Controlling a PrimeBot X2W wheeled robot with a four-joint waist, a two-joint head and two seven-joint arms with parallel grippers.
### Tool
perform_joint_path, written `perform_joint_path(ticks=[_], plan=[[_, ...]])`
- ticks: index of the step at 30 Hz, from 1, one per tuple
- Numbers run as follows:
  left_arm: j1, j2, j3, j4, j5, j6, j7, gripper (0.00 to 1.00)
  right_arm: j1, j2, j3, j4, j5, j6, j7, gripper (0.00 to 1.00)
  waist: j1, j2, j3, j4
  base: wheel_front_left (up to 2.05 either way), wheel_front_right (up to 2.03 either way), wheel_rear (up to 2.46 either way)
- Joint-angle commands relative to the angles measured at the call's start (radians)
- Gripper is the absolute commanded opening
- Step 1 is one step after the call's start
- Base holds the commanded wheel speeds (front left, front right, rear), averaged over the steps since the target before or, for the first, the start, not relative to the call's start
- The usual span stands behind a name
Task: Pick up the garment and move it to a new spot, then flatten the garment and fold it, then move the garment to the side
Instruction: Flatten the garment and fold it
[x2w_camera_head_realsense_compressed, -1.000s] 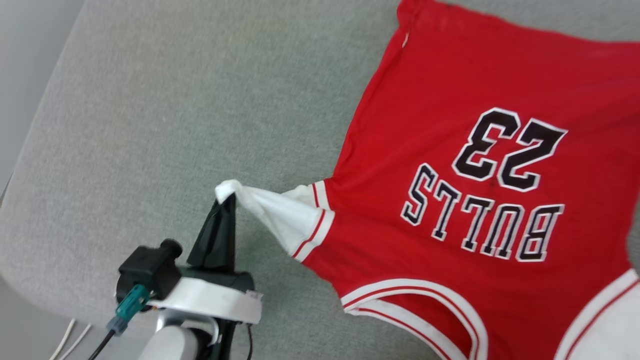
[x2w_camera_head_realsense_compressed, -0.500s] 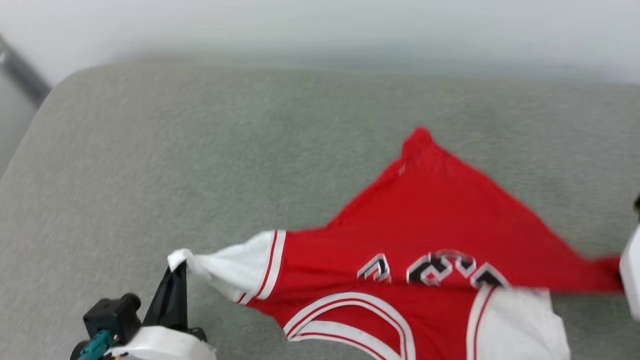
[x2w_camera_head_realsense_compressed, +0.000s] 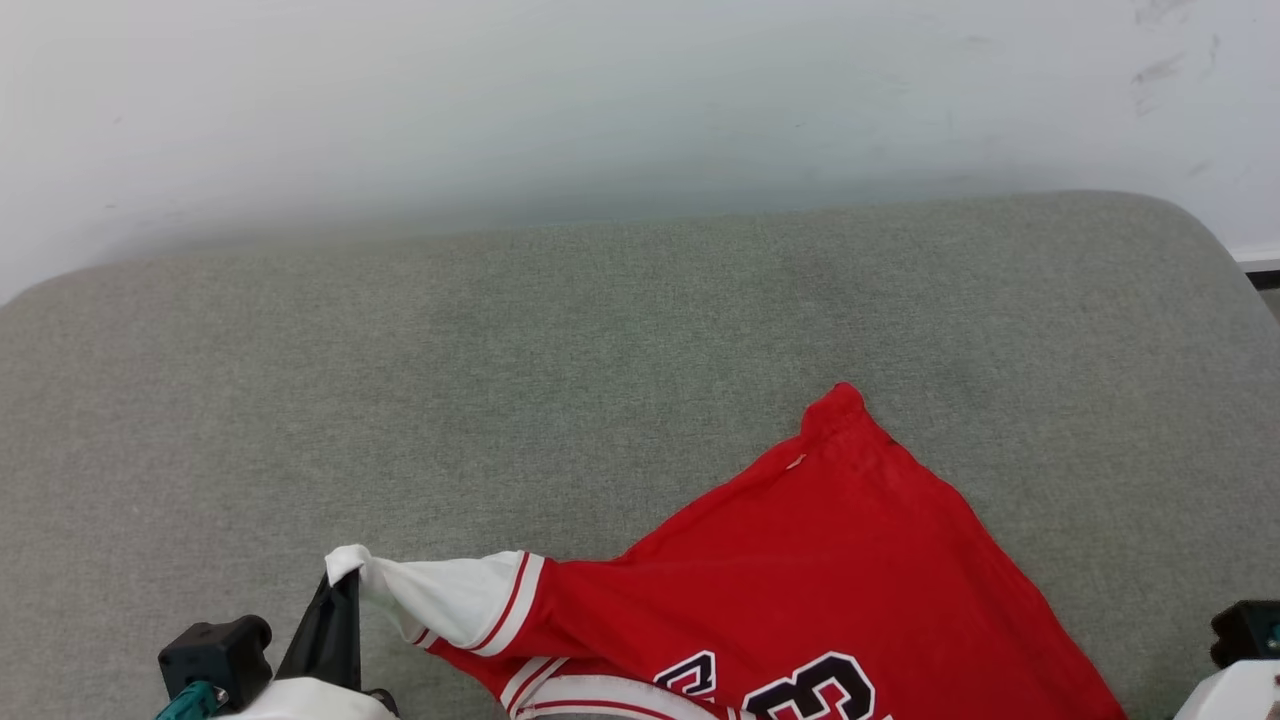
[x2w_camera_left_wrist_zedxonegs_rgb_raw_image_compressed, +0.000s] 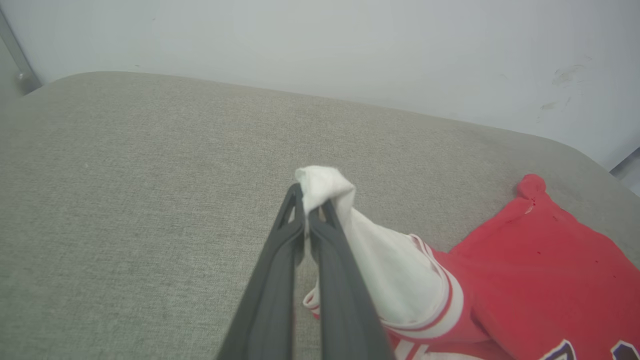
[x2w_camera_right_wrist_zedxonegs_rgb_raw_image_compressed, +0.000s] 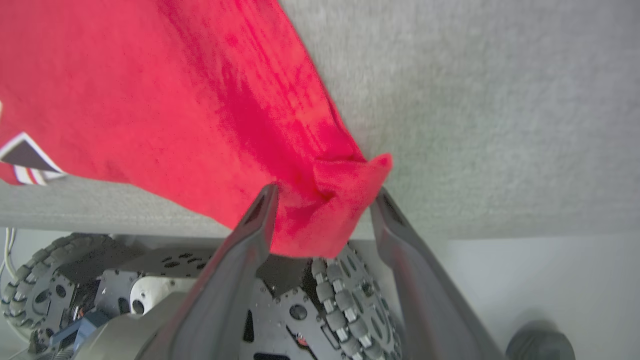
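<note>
Garment (x2w_camera_head_realsense_compressed: 830, 580), just one, red with white sleeves, spread low and right on the grey cushion (x2w_camera_head_realsense_compressed: 600, 330), near edge cut off by the bottom of the head view. One cushion, one pale wall (x2w_camera_head_realsense_compressed: 600, 100) behind it.

Two grippers on the job. First, left gripper (x2w_camera_left_wrist_zedxonegs_rgb_raw_image_compressed: 306, 200): both dark fingers pressed tight together, clamped on the tip of one white sleeve (x2w_camera_left_wrist_zedxonegs_rgb_raw_image_compressed: 385, 270). Sleeve drawn out leftward into a point, one red stripe on its cuff. Bunched white cloth poking up past the fingertips.

Now right gripper (x2w_camera_right_wrist_zedxonegs_rgb_raw_image_compressed: 326, 192): two fingers spread wide, one crumpled red hem corner (x2w_camera_right_wrist_zedxonegs_rgb_raw_image_compressed: 345, 180) sitting in the gap between them, at the cushion's near edge. Not pinched. Hard to tell whether the cloth touches either finger.

One more red hem corner (x2w_camera_head_realsense_compressed: 840, 400) lying flat, pointing up toward the wall. Black white-outlined lettering (x2w_camera_head_realsense_compressed: 800, 690) at the bottom of the head view, partly cut off. Below the cushion edge in the right wrist view, two roller-studded wheels (x2w_camera_right_wrist_zedxonegs_rgb_raw_image_compressed: 350, 295) on the robot's base.
</note>
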Motion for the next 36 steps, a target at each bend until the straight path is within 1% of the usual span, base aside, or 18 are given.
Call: perform_joint_path(ticks=[1, 3, 4, 8, 10, 13, 15, 17, 19, 22, 24, 27, 30, 36], plan=[[0.01, 0.006, 0.002, -0.007, -0.003, 0.004, 0.004, 0.0, -0.01, 0.008, -0.013, -0.018, -0.012, -0.001, -0.055, 1.0, 0.0002, 0.0, -0.003, -0.007, 0.0, 0.0, 0.0], [0.009, 0.007, 0.0, -0.015, -0.002, 0.009, 0.011, 0.0, -0.038, 0.028, -0.042, -0.043, -0.034, -0.001, -0.183, 1.0, 0.0002, 0.0, 0.002, -0.01, 0.0, 0.0, 0.0], [0.004, 0.008, -0.002, -0.022, 0.0, 0.012, 0.015, 0.0, -0.066, 0.046, -0.055, -0.055, -0.046, -0.001, -0.312, 1.0, 0.0002, 0.0, 0.006, -0.011, 0.0, 0.0, 0.0], [-0.024, 0.008, -0.01, -0.036, 0.008, 0.012, 0.021, 0.0, -0.134, 0.071, -0.057, -0.055, -0.05, -0.001, -0.541, 1.0, 0.0002, 0.0, 0.028, -0.003, 0.0, 0.0, 0.0], [-0.038, 0.006, -0.015, -0.04, 0.013, 0.012, 0.022, 0.0, -0.174, 0.079, -0.041, -0.042, -0.044, -0.001, -0.602, 1.0, 0.0002, 0.0, 0.043, 0.006, 0.0, 0.0, 0.0], [-0.069, 0.0, -0.025, -0.046, 0.02, 0.008, 0.02, 0.0, -0.254, 0.073, -0.013, -0.021, -0.037, -0.001, -0.613, 1.0, 0.0002, 0.0, 0.072, 0.026, 0.0, 0.0, 0.0], [-0.09, -0.005, -0.034, -0.047, 0.024, 0.004, 0.016, 0.0, -0.31, 0.063, 0.013, -0.007, -0.036, -0.001, -0.574, 1.0, 0.0002, 0.0, 0.094, 0.043, 0.0, 0.0, 0.0], [-0.114, -0.011, -0.043, -0.049, 0.029, -0.001, 0.011, 0.0, -0.371, 0.039, 0.047, 0.006, -0.031, -0.001, -0.502, 1.0, 0.0002, 0.0, 0.123, 0.061, 0.0, 0.0, 0.0], [-0.14, -0.02, -0.053, -0.047, 0.032, -0.007, 0.006, 0.0, -0.439, 0.014, 0.087, 0.017, -0.017, -0.001, -0.414, 1.0, 0.0002, 0.0, 0.147, 0.079, 0.0, 0.0, 0.0], [-0.182, -0.031, -0.072, -0.041, 0.04, -0.021, -0.002, 0.0, -0.522, -0.02, 0.137, 0.044, 0.015, -0.001, -0.252, 1.0, 0.0002, 0.0, 0.187, 0.109, 0.0, 0.0, 0.0], [-0.215, -0.038, -0.084, -0.036, 0.046, -0.031, -0.007, 0.0, -0.58, -0.033, 0.159, 0.059, 0.033, -0.001, -0.148, 1.0, 0.0002, 0.0, 0.216, 0.13, 0.0, 0.0, 0.0], [-0.256, -0.05, -0.1, -0.029, 0.052, -0.044, -0.018, 0.0, -0.643, -0.045, 0.185, 0.082, 0.047, -0.001, -0.032, 1.0, 0.0002, 0.0, 0.263, 0.16, 0.0, 0.0, 0.0], [-0.293, -0.064, -0.114, -0.019, 0.056, -0.056, -0.033, 0.0, -0.695, -0.041, 0.216, 0.116, 0.054, -0.001, 0.017, 1.0, 0.0002, 0.0, 0.305, 0.184, 0.0, 0.0, 0.0], [-0.338, -0.088, -0.135, 0.011, 0.061, -0.074, -0.059, 0.0, -0.742, -0.022, 0.292, 0.238, 0.096, -0.001, 0.062, 1.0, 0.0002, 0.0, 0.355, 0.213, 0.0, 0.0, 0.0]])
